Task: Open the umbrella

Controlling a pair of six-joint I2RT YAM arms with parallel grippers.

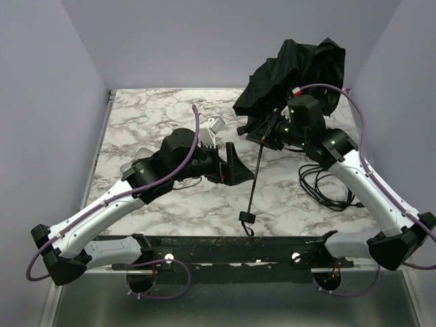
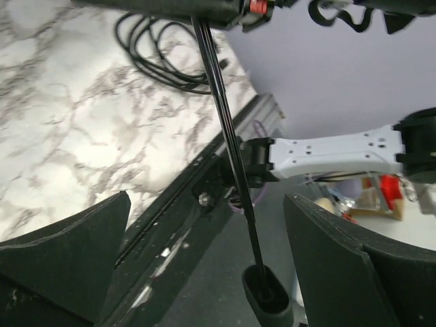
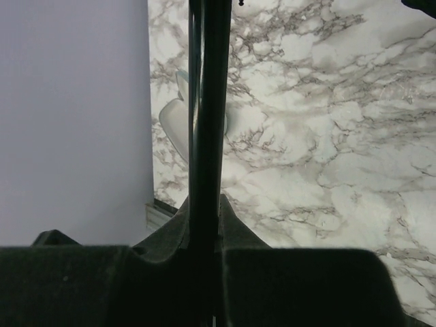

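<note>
The umbrella's black canopy [image 1: 293, 75] hangs bunched and raised at the back right. Its thin dark shaft [image 1: 257, 174] runs down to the small black handle [image 1: 246, 219] near the table's front edge. My right gripper [image 1: 272, 133] is shut on the shaft just below the canopy; in the right wrist view the shaft [image 3: 208, 136] is pinched between the pads of that gripper [image 3: 204, 211]. My left gripper [image 1: 235, 167] is open and empty, just left of the shaft. In the left wrist view the shaft [image 2: 231, 136] and handle [image 2: 267, 300] lie ahead, between the spread fingers of the left gripper [image 2: 204, 204].
A coiled black cable [image 1: 327, 187] lies on the marble table right of the shaft, under my right arm. A pale mint-green case [image 1: 138, 155] shows partly behind my left arm, also in the right wrist view [image 3: 174, 122]. The black frame rail [image 1: 225, 245] runs along the front edge.
</note>
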